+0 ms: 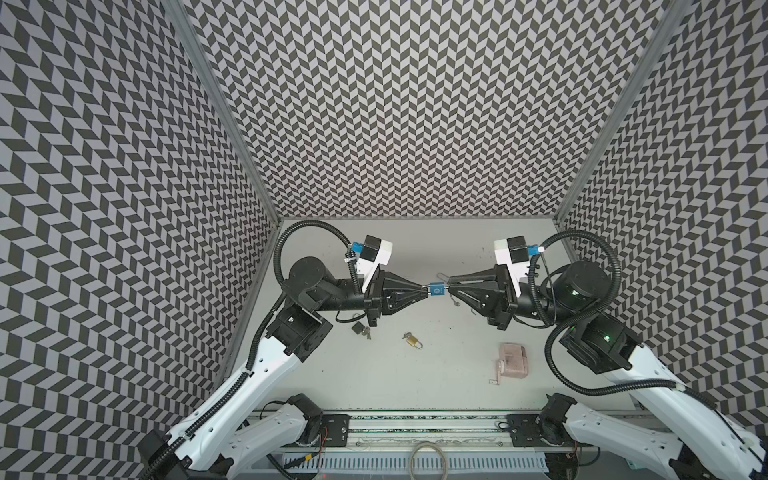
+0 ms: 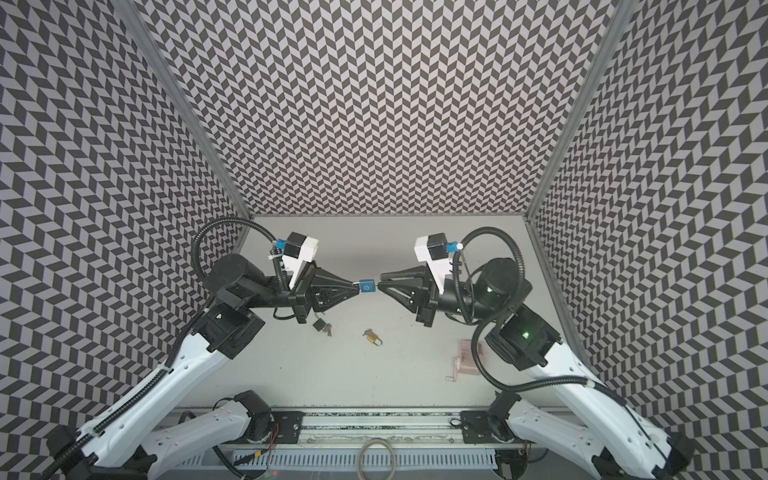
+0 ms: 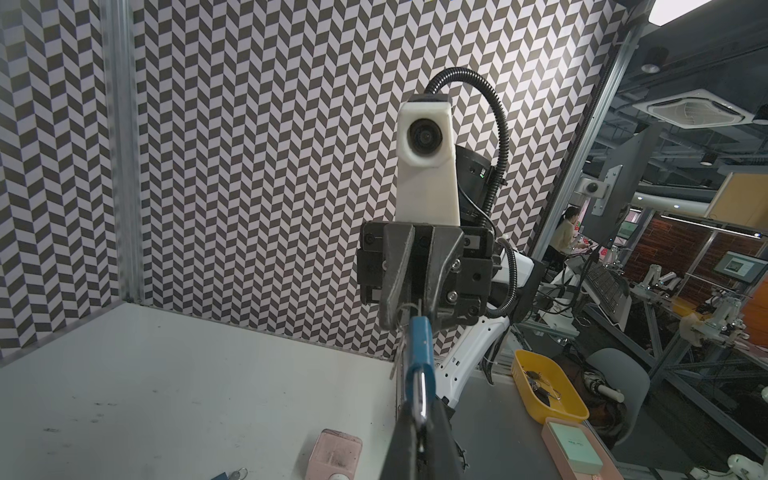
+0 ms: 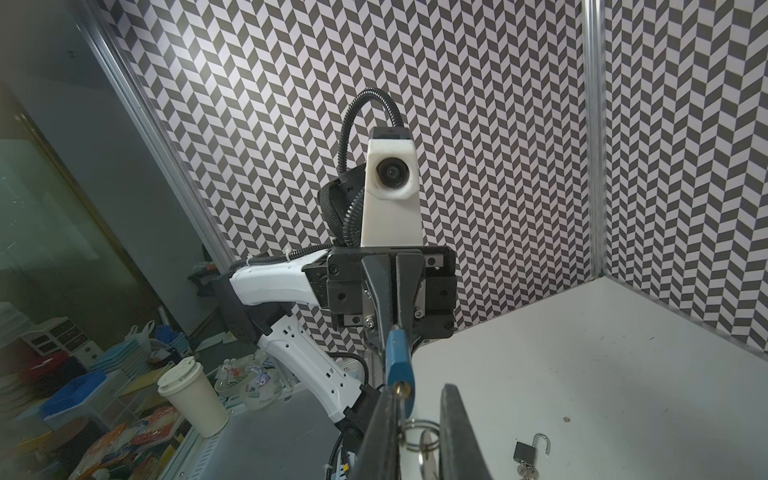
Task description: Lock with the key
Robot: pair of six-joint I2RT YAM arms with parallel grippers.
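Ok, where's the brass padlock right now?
In both top views the brass padlock lies on the table near the middle, between the black padlock on the left and the pink case on the right.

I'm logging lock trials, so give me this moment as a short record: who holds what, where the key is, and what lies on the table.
blue padlock: held in the air
left claw: shut on its shackle
key: in the keyhole
right claw: at the key, grip unclear
table: brass padlock, dark padlock with open shackle, pink box
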